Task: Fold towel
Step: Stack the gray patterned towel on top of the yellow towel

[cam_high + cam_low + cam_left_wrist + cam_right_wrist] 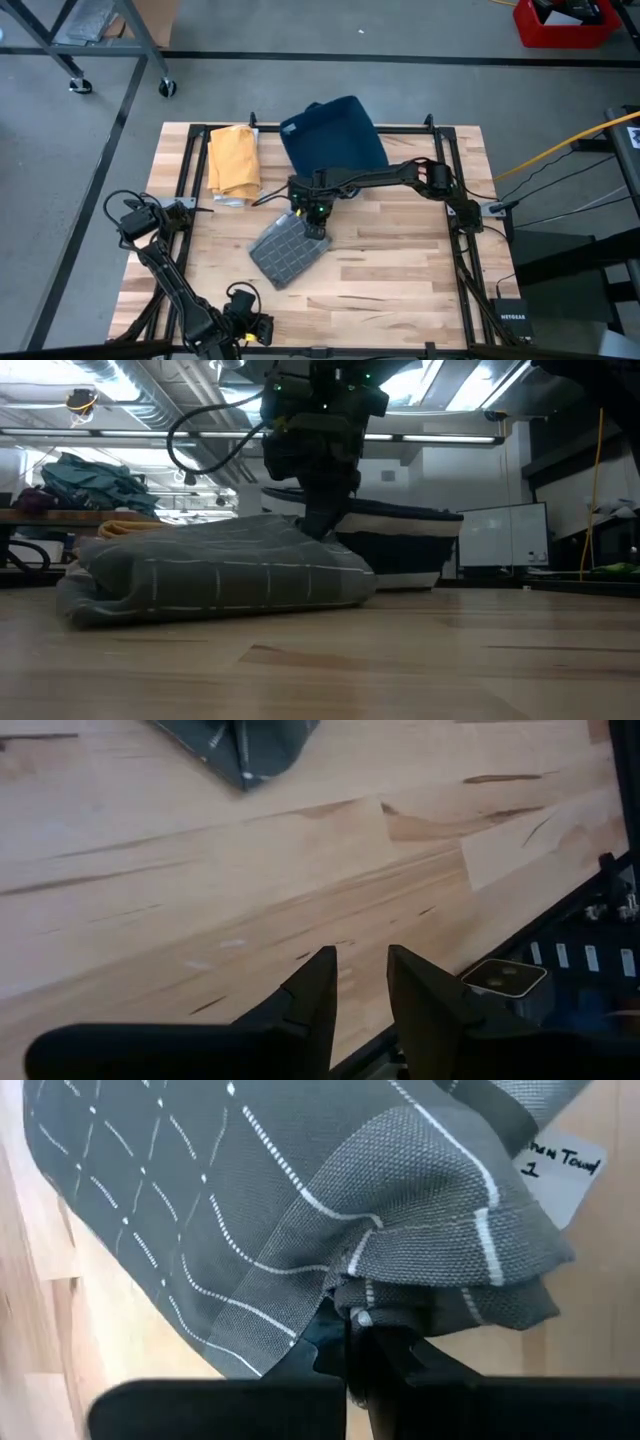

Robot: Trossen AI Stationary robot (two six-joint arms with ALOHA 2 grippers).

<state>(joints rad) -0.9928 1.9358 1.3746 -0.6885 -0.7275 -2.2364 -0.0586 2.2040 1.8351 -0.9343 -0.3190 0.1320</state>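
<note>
Towel: grey checked towel, folded, mid-tabletop.
Right gripper: fingers clenched on the towel's edge.
Left gripper: near front edge, fingers slightly parted, empty.

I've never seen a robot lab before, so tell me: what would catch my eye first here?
Probably the right gripper at mid-table, pinched shut on an edge of the folded grey checked towel. Behind it lie a dark blue fabric bin and a folded yellow cloth. The left gripper waits at the table's near edge.
</note>
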